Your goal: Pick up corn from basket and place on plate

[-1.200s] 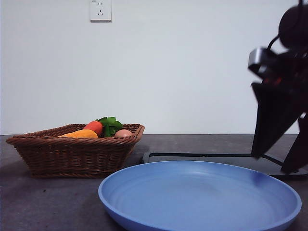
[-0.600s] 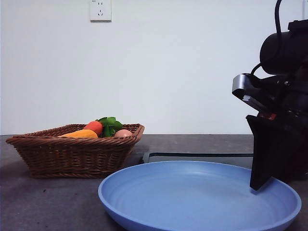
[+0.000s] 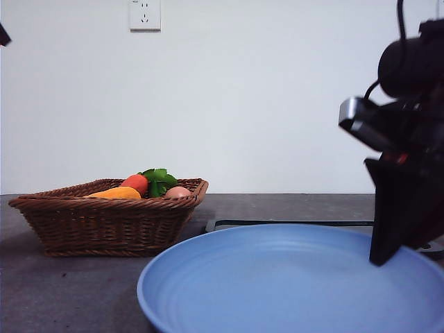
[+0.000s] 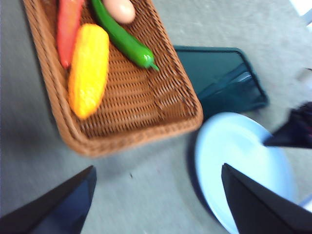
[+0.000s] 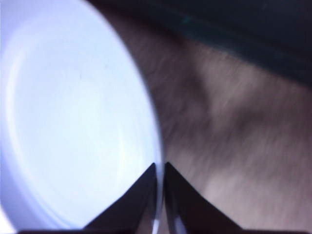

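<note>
- Corn (image 4: 87, 70): bumpy orange-yellow cob with tapered ends, lying flat on the woven floor of the basket (image 4: 146, 105), along one long wall
- Basket: shallow brown wicker, rectangular, with flared sides and a braided rim; in the front view it stands at the left on the table (image 3: 69, 291)
- Also in the basket: a smooth red-orange carrot (image 4: 68, 27) just beside the corn, a glossy green pepper (image 4: 124, 39) and a pale egg (image 4: 119, 9)
- Plate (image 3: 277, 284): round, light blue, smooth, with a shallow raised rim; it stands near the basket, in front of a flat black tray (image 4: 222, 80)
- Table: dull grey surface
- Right gripper (image 5: 160, 168): jaws drawn together on the rim of the plate, the pale edge showing in the narrow slit between the black tips; in the front view the arm stands dark at the plate's right side
- Left gripper (image 4: 158, 195): jaws wide apart and holding nothing, high above the table at the far left edge of the front view, clear of the basket rim
- The corn lies well apart from the right gripper and nearer the left gripper, touching neither
</note>
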{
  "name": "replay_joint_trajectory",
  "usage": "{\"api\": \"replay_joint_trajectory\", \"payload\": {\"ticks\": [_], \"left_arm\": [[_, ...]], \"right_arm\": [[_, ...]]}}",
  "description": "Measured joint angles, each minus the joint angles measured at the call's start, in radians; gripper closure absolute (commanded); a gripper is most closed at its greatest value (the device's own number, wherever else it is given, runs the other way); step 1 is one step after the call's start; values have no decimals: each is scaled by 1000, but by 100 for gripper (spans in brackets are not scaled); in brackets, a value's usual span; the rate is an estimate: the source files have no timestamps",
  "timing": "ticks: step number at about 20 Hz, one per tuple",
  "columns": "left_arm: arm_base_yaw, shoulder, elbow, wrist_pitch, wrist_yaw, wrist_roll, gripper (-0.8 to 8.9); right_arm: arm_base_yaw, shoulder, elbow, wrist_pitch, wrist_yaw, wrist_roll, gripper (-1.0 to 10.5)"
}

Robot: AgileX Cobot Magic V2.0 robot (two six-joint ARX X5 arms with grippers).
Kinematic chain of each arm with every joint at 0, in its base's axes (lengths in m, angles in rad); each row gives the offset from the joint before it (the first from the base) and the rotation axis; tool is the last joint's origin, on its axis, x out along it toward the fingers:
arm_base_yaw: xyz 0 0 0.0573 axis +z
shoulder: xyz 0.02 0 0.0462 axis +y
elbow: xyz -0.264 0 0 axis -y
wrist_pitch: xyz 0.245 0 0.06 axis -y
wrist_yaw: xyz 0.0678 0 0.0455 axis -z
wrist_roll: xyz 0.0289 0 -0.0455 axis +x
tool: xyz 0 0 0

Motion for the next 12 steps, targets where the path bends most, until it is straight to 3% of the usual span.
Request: {"api": "replay_joint_trajectory", "payload": {"ticks": [6,12], "left_arm": [[-153,246,111,84,-226,5,398],[-280,559,272,121,-464,71,398]], "right_arm": [[0,-214,3,-117,-3,0,945],[0,-414,3,-183,-4,27,945]]}}
